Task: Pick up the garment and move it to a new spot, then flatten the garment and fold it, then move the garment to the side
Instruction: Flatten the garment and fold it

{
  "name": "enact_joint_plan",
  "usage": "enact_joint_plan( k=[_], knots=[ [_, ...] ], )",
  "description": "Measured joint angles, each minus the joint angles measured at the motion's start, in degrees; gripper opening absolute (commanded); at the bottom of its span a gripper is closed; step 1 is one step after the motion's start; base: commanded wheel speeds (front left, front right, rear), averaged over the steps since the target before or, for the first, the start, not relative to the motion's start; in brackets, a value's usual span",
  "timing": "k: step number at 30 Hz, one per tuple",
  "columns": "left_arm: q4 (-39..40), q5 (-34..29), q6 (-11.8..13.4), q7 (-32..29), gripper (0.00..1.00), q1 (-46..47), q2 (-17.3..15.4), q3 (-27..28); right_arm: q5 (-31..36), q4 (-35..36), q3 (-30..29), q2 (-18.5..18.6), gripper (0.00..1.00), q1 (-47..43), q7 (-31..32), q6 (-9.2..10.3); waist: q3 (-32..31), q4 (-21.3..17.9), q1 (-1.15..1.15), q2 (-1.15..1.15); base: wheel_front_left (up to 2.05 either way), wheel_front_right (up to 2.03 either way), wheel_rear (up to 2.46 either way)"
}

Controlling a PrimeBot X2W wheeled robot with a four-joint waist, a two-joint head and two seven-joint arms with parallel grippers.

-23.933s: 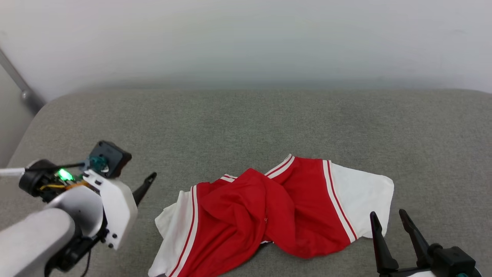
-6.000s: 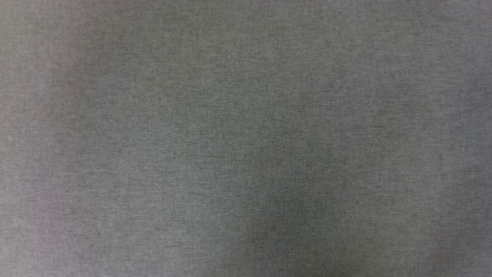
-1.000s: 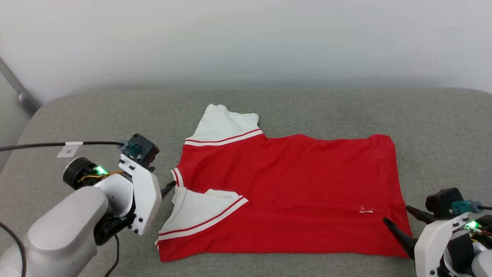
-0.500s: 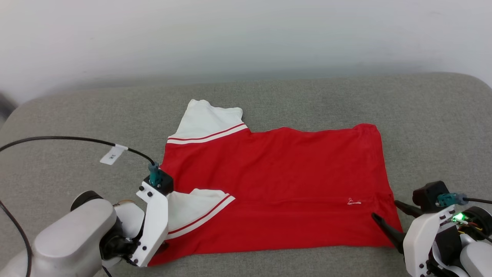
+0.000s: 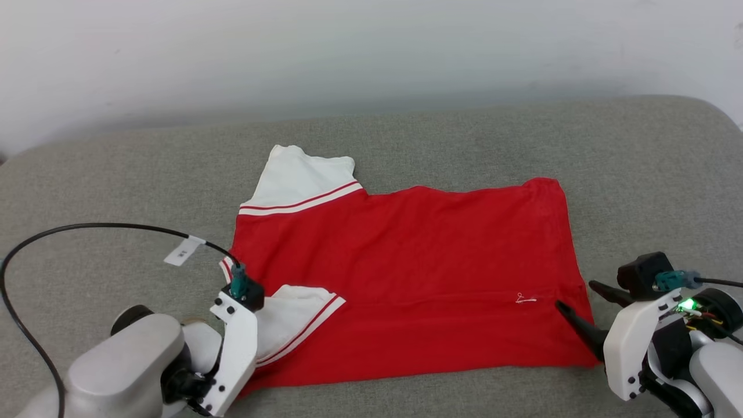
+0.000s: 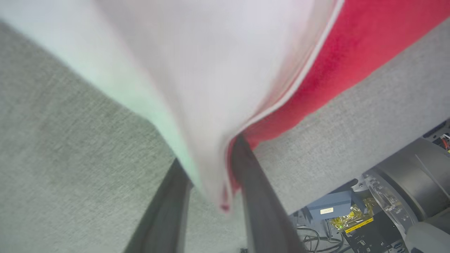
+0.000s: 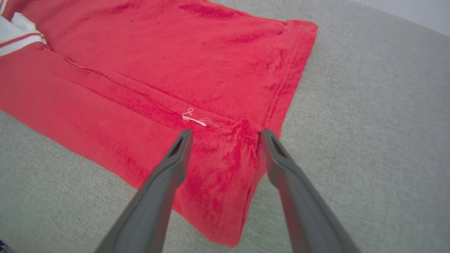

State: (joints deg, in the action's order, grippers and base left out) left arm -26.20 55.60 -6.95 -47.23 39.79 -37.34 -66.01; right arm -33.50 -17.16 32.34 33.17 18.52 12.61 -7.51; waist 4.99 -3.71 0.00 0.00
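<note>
Garment: The garment [image 5: 406,273] lay spread out flat in the middle of the gray surface [image 5: 464,139]. Its red side was up.
Which way it lay: The neck end was toward my left. The bottom hem was toward my right.
Far sleeve: The far sleeve [image 5: 302,174] was white with red and white stripes. It stuck out flat at the far left corner.
Near sleeve: The near sleeve [image 5: 290,316] was folded in over the red part, right by my left arm.
My left end effector: My left end effector [image 6: 208,151] was down at the near left corner of the garment. From my left wrist I saw white sleeve cloth and a red edge sitting between my two fingers. That picture was blurry, so I could not tell if my fingers were pinching the cloth.
My right end effector: My right end effector [image 7: 225,133] was open, with its fingers wide apart. It was at the near right corner. One tip was over the red cloth, and the other was just off the hem.
Thread: A little loose white thread [image 7: 193,119] lay on the red cloth just past my right fingertips.
Cable: A black cable [image 5: 87,227] with a white tag [image 5: 184,251] looped over the surface to my left wrist.
Wall: A pale wall [image 5: 348,52] stood behind the surface.
</note>
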Motion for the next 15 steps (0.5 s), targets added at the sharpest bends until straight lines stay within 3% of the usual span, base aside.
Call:
enact_joint_plan(
  k=[8,12,13,15],
  knots=[
    [1.27,2.09,-0.3,1.35,0.0,-0.47,-0.18,-0.46,-1.04,3.57,3.87,6.89,1.0,6.27,6.8,0.0,-2.23,0.51,0.0,0.0,0.0,0.0,0.0],
    [3.25,2.53,-0.37,1.54,0.0,-0.14,-1.18,-1.11,-5.25,6.35,8.38,11.62,1.0,10.07,16.47,0.0,-2.72,0.89,0.0,0.0,0.0,0.0,0.0],
    [3.25,2.53,-0.37,1.54,0.0,-0.14,-1.18,-1.11,-5.25,6.35,8.38,11.62,1.0,10.07,16.47,0.0,-2.72,0.89,0.0,0.0,0.0,0.0,0.0],
    [5.45,3.26,-0.38,1.58,0.0,0.4,-1.77,-2.01,-9.01,7.34,12.0,14.39,1.0,12.48,24.88,0.0,-2.61,1.18,0.0,0.0,0.0,0.0,0.0]
  ],
)
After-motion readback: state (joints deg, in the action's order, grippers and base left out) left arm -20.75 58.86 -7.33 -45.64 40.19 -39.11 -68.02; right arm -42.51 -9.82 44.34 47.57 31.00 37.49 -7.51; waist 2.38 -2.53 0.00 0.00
